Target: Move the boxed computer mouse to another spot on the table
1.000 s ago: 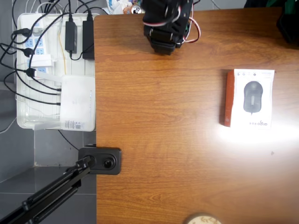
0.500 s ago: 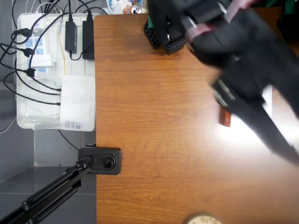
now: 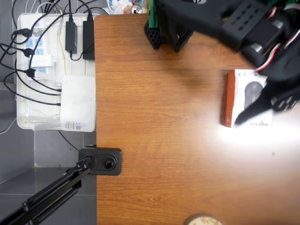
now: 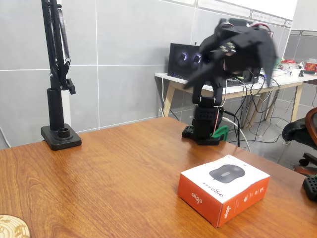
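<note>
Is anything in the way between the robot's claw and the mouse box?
Nothing visible. The gripper hangs in open air above the boxed computer mouse, which lies alone on the table.

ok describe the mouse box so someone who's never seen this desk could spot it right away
Start at the large brown wood-grain table; in the overhead view, look toward its right edge, far from the white tray of cables and power strips hanging off the left side. There lies the small flat white box picturing a dark grey mouse. Its orange-red side panels set it apart from the plain white router box in the tray.
</note>
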